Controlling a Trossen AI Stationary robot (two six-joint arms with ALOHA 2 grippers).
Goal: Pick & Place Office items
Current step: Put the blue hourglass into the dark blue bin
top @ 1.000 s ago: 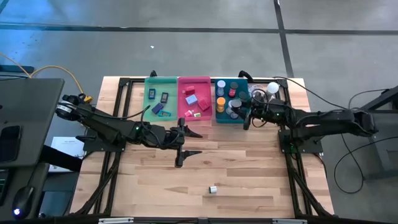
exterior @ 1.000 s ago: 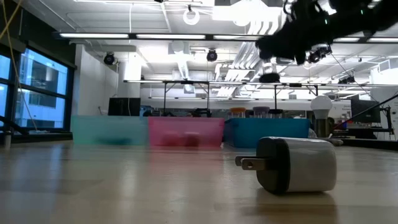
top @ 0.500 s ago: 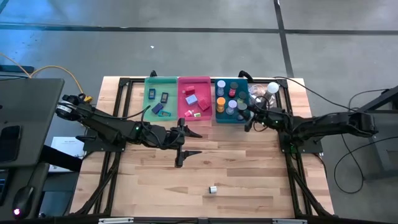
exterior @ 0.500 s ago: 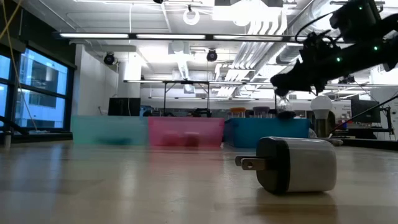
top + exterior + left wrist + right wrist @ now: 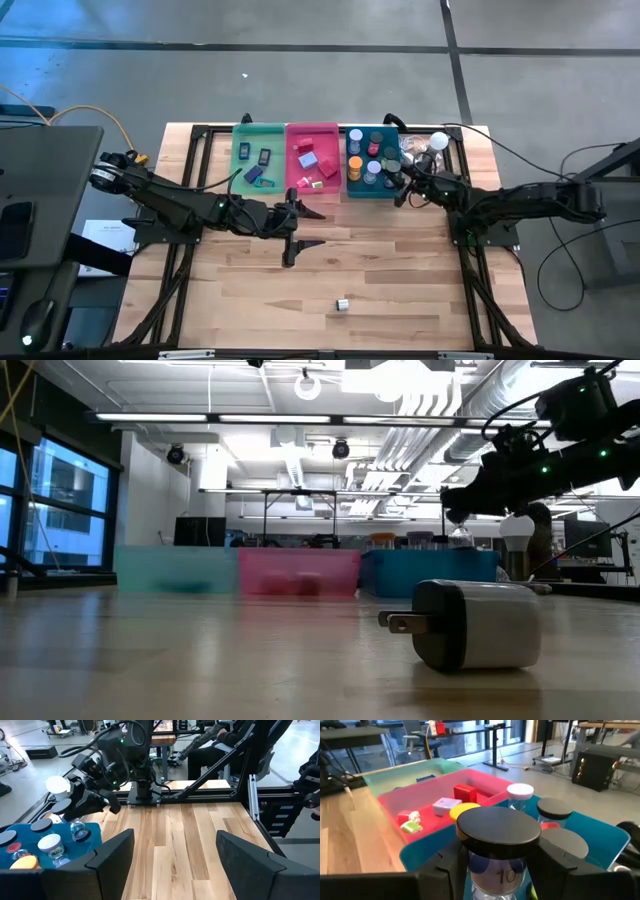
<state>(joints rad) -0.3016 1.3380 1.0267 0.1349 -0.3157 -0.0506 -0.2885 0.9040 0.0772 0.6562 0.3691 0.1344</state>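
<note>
The right end effector point(image 5: 401, 189) gripped a small black-lidded jar point(image 5: 498, 851) above the teal bin point(image 5: 352, 190). The left end effector point(image 5: 291, 238) hung wide open, empty, over the table point(image 5: 400, 290).

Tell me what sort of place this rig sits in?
Probably a robotics lab or open workshop: exposed ducts and strip lights overhead, rows of workbenches behind the wooden table, and three coloured sorting bins set along its far edge.

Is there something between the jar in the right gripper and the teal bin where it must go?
Nothing visible: the right gripper holds the black-lidded jar at the teal bin, which is already crowded with other jars.
</note>
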